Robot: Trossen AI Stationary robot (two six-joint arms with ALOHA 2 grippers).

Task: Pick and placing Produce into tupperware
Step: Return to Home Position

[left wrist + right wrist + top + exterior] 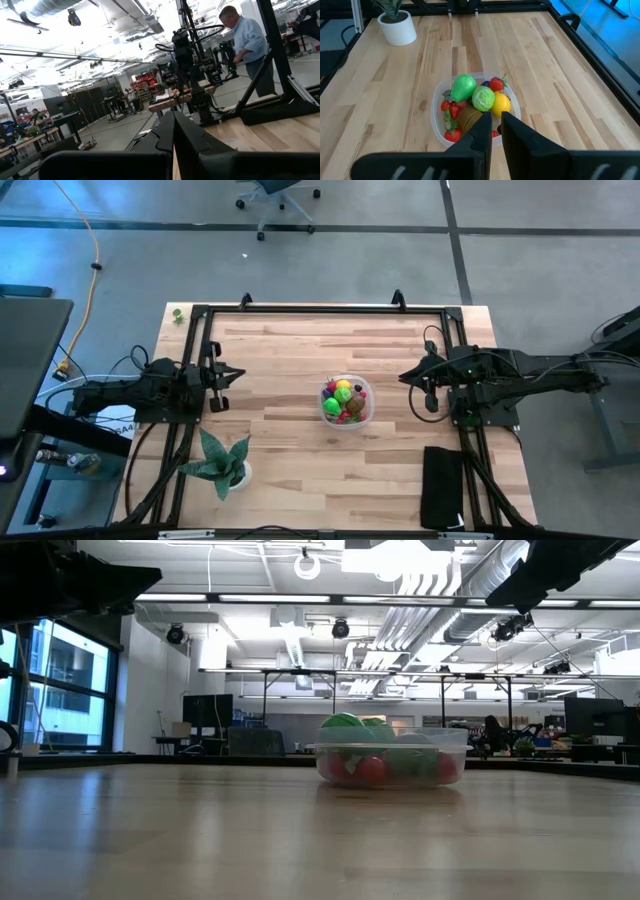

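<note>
The clear tupperware (346, 402) stands near the table's middle, its base on the wood, and is heaped with small toy produce (479, 100): green, yellow, red and brown pieces. It also shows in the low view (390, 755). My left gripper (238, 373) hovers shut to the left of the container, well apart from it, its fingers (173, 122) raised and pointing across the table. My right gripper (404, 377) hovers to the right of the container. Its fingers (495, 125) are drawn together and point down at the container from above its right side. Neither gripper holds anything.
A potted spiky green plant (225, 463) stands near the table's near-left corner. A black pad (443, 485) lies at the near-right. Black frame rails (320, 308) run along the table's far, left and right sides. A person (247, 45) stands beyond the table's right side.
</note>
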